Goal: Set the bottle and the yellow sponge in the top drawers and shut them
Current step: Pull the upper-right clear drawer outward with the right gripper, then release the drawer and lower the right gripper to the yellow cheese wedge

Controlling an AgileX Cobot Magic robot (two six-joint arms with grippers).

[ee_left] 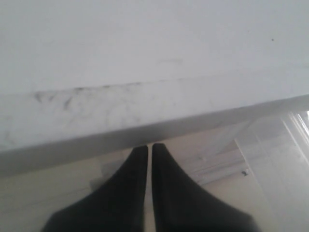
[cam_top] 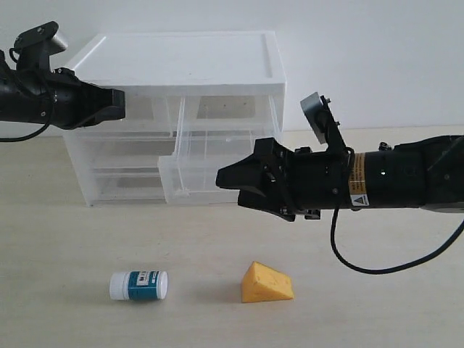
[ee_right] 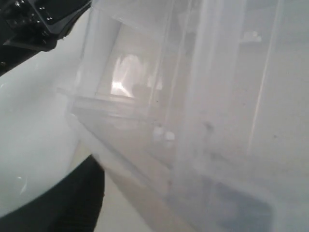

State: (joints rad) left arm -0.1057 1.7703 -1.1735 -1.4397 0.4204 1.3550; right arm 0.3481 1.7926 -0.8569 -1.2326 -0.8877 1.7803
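- Partly hidden, the black pointed left pincer [cam_top: 118, 103] has its arm cut off by the edge of the exterior view. Its two fingers lie pressed together with only a hairline between them, pinching nothing. The tip sits just under the lip of the white-topped plastic cabinet [cam_top: 181, 54].
- The black right pincer [cam_top: 232, 185] is hard to read from outside, a dark mass in front of the cabinet. The right wrist view shows a single dark finger [ee_right: 72, 198] far out at one edge with no partner beside it, so the fingers stand spread, gripping nothing.
- A dark part with screws [ee_right: 34, 21] in that same view is cut by the frame; what it belongs to I cannot tell.
- Both wrist views are close and milky, so little beyond plastic walls can be made out.
- The right half-width translucent top drawer [cam_top: 217, 141] stands drawn out of the cabinet, and the right pincer covers its front right corner.
- The left half-width translucent top drawer [cam_top: 148, 109] sits inside the cabinet, partly behind the left pincer.
- The small white cylindrical plastic bottle [cam_top: 138, 286], with a dark teal label band, lies on its side on the pale wooden bench [cam_top: 406, 304], well apart from the cabinet.
- The yellow-orange wedge-shaped sponge [cam_top: 267, 283] rests on the bench near the bottle, below the right pincer; both things are outside the drawers.
- A black cable [cam_top: 362, 267] loops down from the right arm.
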